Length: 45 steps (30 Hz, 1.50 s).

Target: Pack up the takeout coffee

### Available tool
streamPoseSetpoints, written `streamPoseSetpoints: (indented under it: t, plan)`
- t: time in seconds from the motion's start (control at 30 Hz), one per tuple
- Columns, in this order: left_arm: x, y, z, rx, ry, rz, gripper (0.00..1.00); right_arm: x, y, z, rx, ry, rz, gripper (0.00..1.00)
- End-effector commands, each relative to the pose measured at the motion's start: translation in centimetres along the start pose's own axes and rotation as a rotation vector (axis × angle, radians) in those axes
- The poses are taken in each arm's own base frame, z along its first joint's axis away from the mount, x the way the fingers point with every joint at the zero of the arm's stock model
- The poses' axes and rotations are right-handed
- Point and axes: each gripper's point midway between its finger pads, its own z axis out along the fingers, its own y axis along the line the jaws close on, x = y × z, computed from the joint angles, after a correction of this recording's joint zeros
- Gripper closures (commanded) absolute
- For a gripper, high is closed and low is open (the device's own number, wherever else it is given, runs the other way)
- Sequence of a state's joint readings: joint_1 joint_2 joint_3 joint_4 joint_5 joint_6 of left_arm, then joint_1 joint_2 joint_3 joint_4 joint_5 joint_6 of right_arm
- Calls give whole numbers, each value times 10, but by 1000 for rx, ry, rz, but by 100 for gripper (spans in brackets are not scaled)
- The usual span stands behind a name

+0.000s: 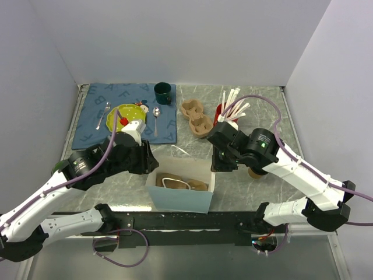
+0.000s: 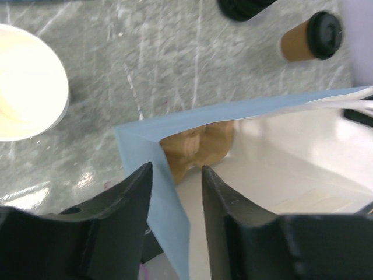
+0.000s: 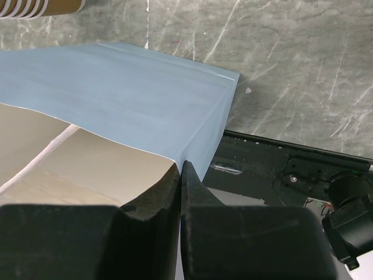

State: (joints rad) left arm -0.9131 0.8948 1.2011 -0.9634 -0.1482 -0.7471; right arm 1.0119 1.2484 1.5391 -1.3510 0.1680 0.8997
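The takeout coffee (image 2: 312, 38), a brown paper cup with a black lid, stands on the table to the right of the bag; from above only a sliver of the coffee (image 1: 254, 172) shows under my right arm. A light blue paper bag (image 1: 180, 198) stands open between the arms, with a brown cardboard carrier (image 1: 182, 184) inside. My left gripper (image 2: 176, 169) is open, its jaws straddling the bag's left wall (image 2: 166, 204) without closing on it. My right gripper (image 3: 182, 164) is shut on the bag's right top edge (image 3: 145, 99).
At the back left, a blue placemat (image 1: 93, 119) carries a green plate (image 1: 125, 115), a fork and a spoon (image 1: 156, 119), with a dark green mug (image 1: 162, 92) behind. A cardboard cup carrier (image 1: 196, 116) and a red holder of white utensils (image 1: 230, 108) are back centre. A pale round rimmed object (image 2: 26, 81) lies by the bag.
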Motion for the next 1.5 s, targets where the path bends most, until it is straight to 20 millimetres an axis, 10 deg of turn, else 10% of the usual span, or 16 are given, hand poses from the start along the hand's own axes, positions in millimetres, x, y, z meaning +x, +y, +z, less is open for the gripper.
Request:
streamPoseSetpoints:
  t: [0.0, 0.13, 0.6, 0.7, 0.73, 0.83, 1.47]
  plan:
    - [1, 6, -5, -45, 18, -11, 60, 10, -26, -9, 106, 40, -34, 95]
    - [-13, -4, -9, -6, -34, -3, 99, 1, -22, -11, 81, 49, -44, 100]
    - [-53, -40, -11, 9, -39, -3, 99, -42, -25, -33, 11, 41, -15, 100]
    - [-39, -29, 7, -19, -17, 3, 87, -36, -26, -14, 14, 69, -16, 83]
    - [-29, -20, 15, -51, 4, 3, 64, -31, -30, -6, 30, 93, -18, 70]
    - [-30, -13, 16, -89, -3, 10, 38, -35, -31, -4, 50, 93, -26, 54]
    - [-20, -11, 26, -87, 32, 49, 48, -42, -48, -4, 138, 65, -87, 62]
